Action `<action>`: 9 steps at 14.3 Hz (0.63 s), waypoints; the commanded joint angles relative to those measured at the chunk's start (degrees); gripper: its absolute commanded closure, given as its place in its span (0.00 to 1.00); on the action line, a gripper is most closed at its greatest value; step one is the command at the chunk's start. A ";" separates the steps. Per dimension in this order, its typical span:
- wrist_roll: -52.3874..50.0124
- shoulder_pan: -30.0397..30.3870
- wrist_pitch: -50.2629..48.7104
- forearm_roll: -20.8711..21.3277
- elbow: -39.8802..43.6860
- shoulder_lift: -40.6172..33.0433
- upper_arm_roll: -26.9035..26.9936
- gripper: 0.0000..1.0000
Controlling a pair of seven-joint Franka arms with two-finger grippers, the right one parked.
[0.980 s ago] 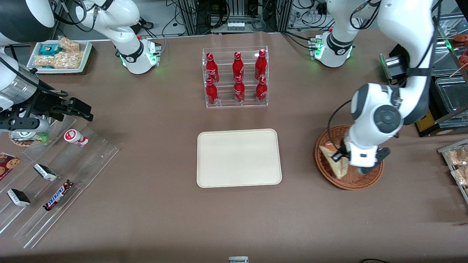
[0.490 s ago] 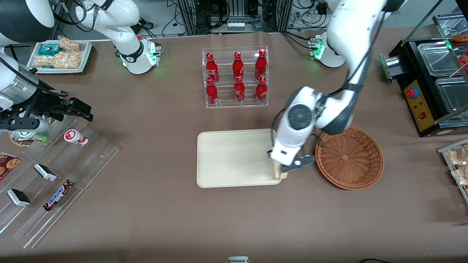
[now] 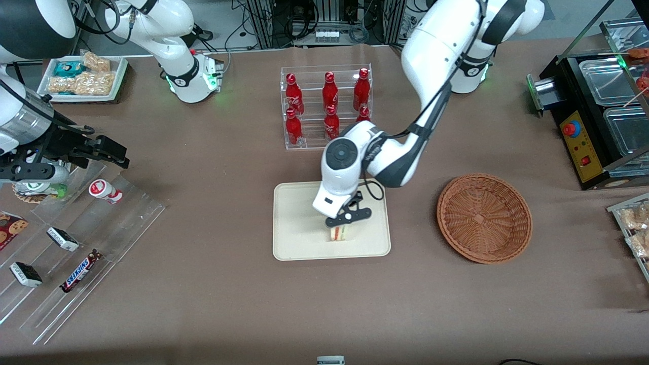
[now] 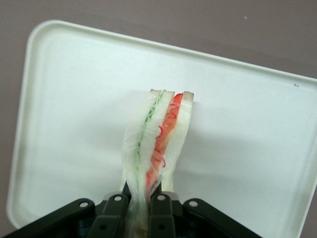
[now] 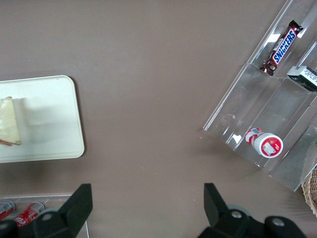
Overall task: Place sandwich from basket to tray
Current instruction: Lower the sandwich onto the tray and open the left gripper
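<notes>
Sandwich over the tray
Gripper pinches the wedge upright above the tray's near part; the basket sits well apart.

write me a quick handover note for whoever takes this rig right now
Left arm's tool: shut on the sandwich, held edge-up over the tray, in the part nearer the front camera.
Basket: empty, beside the tray toward the working arm's end.
Done: sandwich lifted out of the basket and carried over the tray.
Left: lower it, open the tool, withdraw. Whether it already touches the tray can't be told.
</notes>
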 commanded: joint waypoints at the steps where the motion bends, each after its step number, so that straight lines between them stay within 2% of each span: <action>1: -4.75 -1.75 1.39 3.97 2.78 2.87 0.95 0.91; 4: -4.84 -2.62 1.93 4.50 2.69 3.84 0.95 0.86; 5: -5.10 -2.63 2.28 4.51 2.69 3.93 0.95 0.71; 6: -5.63 -2.54 2.37 4.51 2.69 3.67 0.95 0.33; 7: -5.54 -2.45 2.28 4.68 2.69 3.23 1.04 0.00; 9: -5.54 -1.67 1.67 3.98 2.60 0.35 1.04 0.00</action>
